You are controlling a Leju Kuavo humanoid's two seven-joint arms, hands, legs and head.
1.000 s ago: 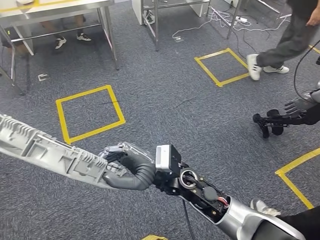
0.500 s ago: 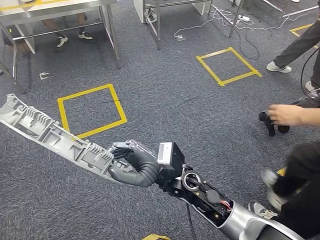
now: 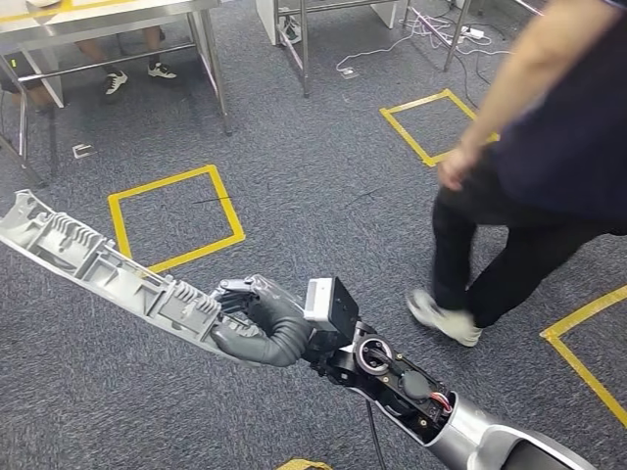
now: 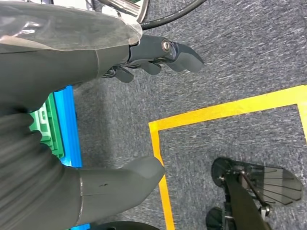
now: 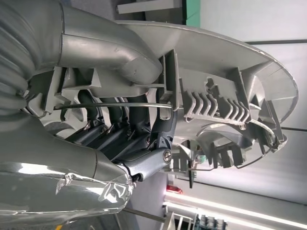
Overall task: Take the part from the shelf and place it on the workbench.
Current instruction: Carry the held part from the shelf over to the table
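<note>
Right hand [image 3: 255,318] grips the long grey part [image 3: 104,269] at one end; left hand [image 4: 108,110] hangs empty, fingers apart. Carry level (person [image 3: 517,176] close).

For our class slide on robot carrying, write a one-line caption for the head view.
The robot's right hand holds a long grey ribbed part above grey carpet as a person walks past taped yellow squares.

Long ribbed part [image 3: 96,269]: pale grey moulded plastic, matt. Right hand [image 3: 263,323]: grey ribbed rubbery cover, smooth dark plastic fingers [image 5: 119,136], crinkled glossy film at the wrist. Left hand [image 4: 72,110]: same matt grey casing. Floor [image 3: 317,196]: rough blue-grey carpet with glossy yellow tape. Steel-legged table [image 3: 111,20]: brushed metal frame.
</note>
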